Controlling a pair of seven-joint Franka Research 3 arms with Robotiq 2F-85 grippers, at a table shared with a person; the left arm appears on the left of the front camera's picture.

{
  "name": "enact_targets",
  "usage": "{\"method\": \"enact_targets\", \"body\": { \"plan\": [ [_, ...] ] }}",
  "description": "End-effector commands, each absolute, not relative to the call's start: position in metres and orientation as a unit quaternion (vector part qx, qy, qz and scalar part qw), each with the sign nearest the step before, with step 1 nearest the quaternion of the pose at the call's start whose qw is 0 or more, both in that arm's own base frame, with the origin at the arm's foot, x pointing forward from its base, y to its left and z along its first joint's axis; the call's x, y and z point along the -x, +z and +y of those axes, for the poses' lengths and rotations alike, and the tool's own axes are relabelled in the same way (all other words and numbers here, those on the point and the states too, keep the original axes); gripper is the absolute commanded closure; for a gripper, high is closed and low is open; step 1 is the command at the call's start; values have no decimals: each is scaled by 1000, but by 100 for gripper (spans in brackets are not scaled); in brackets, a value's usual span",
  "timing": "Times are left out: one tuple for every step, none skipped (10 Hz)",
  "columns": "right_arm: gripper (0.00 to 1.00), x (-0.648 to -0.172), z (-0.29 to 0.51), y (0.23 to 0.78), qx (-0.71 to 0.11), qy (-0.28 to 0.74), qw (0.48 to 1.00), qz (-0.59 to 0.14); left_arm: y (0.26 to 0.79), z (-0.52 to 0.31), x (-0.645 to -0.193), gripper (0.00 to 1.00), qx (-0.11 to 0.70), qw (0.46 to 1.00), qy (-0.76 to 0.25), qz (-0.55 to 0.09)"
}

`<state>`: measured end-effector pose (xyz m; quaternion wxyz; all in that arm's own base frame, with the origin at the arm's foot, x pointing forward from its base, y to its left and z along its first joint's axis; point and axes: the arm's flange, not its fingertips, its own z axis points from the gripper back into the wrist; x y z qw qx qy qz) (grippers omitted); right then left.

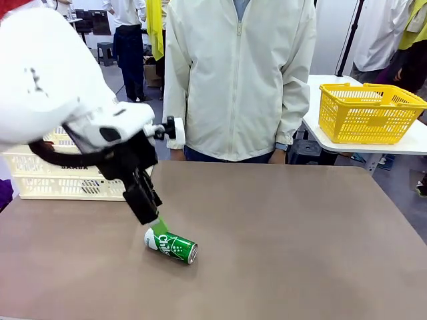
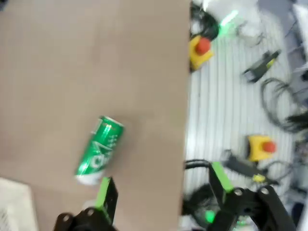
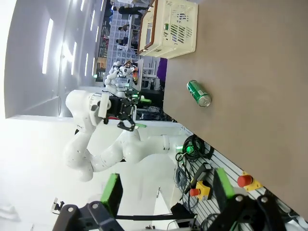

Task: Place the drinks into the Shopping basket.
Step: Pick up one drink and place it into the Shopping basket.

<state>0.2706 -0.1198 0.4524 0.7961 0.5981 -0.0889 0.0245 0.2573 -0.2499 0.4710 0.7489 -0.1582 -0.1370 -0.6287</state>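
A green drink can (image 1: 171,245) with white script lies on its side on the brown table, near the front. My left gripper (image 1: 157,230) hangs tilted well above its left end, jaws open. In the left wrist view the can (image 2: 100,150) lies close ahead of one green-padded finger (image 2: 103,195), and the other finger (image 2: 221,178) reaches past the table edge. The cream Shopping basket (image 1: 60,181) stands at the table's left, partly behind the left arm. My right gripper (image 3: 167,190) is open and holds nothing, well away from the can (image 3: 198,93) and the basket (image 3: 171,26).
A person in a pale jacket (image 1: 240,73) stands at the far side of the table. A yellow mesh basket (image 1: 370,113) sits on a separate white table at the back right. Cables and emergency-stop buttons (image 2: 202,48) lie below the table's near edge.
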Motion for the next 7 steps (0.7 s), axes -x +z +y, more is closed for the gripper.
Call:
{"method": "enact_targets", "body": {
  "plan": [
    [0, -269, -122, 456, -599, 26, 795, -87, 430, -240, -268, 0, 27, 613, -736, -286],
    [0, -269, -122, 456, -599, 26, 795, -87, 423, -244, -266, 0, -2, 599, -752, -274],
    [0, -269, -122, 456, -599, 26, 795, -87, 420, -247, -268, 0, -18, 617, -734, -283],
    [0, -269, -122, 456, -599, 26, 795, -87, 459, -262, -275, 0, 56, 663, -720, -197],
    [0, -269, -122, 456, -599, 26, 795, -87, 459, -262, -275, 0, 56, 663, -720, -197],
    [0, -269, -122, 456, -599, 26, 795, -87, 459, -262, -275, 0, 56, 663, -720, -197],
    [0, -269, -122, 456, -599, 26, 795, -87, 459, -262, -275, 0, 56, 663, -720, -197]
  ]
}}
